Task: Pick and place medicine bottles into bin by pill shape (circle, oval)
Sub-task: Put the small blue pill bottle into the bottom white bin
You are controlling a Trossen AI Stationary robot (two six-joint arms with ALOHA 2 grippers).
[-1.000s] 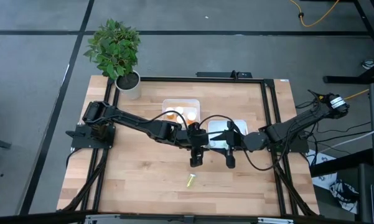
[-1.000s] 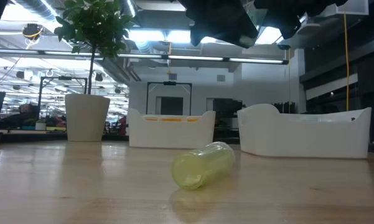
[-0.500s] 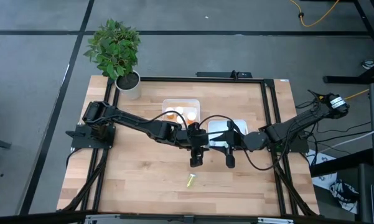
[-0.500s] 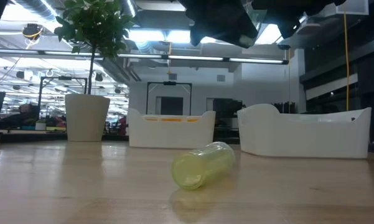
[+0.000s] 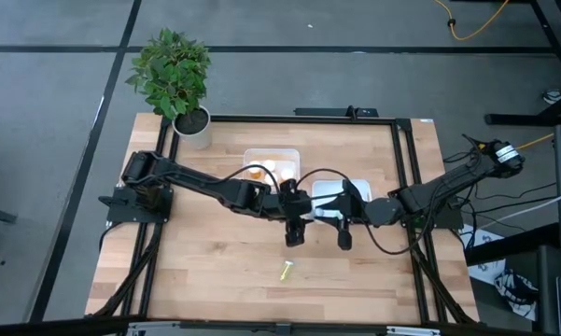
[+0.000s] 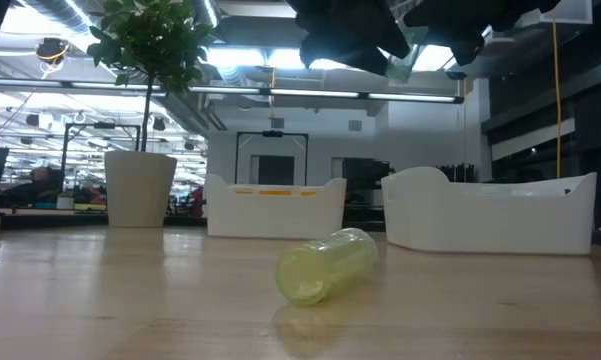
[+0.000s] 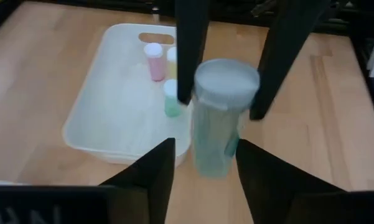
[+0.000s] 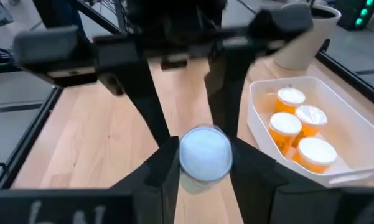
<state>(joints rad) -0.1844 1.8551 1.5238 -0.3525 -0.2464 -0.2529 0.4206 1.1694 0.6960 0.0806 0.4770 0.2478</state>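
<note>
Desk: the pale wooden desk point(image 5: 215, 271) carries everything. Clock directions below are read from above, 12 at its far edge.
Plant: a leafy green plant in a white pot point(image 5: 192, 126) stands at the 10 o'clock corner, well clear of the work.
Orange tray: the white plastic tray point(image 8: 256, 118) at 12 o'clock holds orange bottles with white round caps, standing upright. This looks like one shape group.
Pastel tray: the second white tray point(image 7: 87, 124), at about 2 o'clock of centre, holds a pink and a green bottle with another pale one. It is probably the other group.
Left pincer: the left pincer point(image 7: 205, 148) hangs above mid-desk. Its fingers are apart, with a gap on each side of the bottle, so you cannot count on it for support.
Right pincer: the right pincer point(image 8: 204, 149) meets it from the opposite side and is clamped on the bottle at the cap end. This reads as a mid-air handover, likely because the pastel tray sits on the right arm's side.
Held bottle: the translucent teal bottle with a pale round cap point(image 7: 215, 124) is off the desk, between the two pincers.
Loose bottle: a yellow-green translucent bottle point(image 6: 325, 265) lies on its side at 6 o'clock, untouched. It looks able to roll, so grip it across the body.
Pill shape: you cannot read it from here.
</note>
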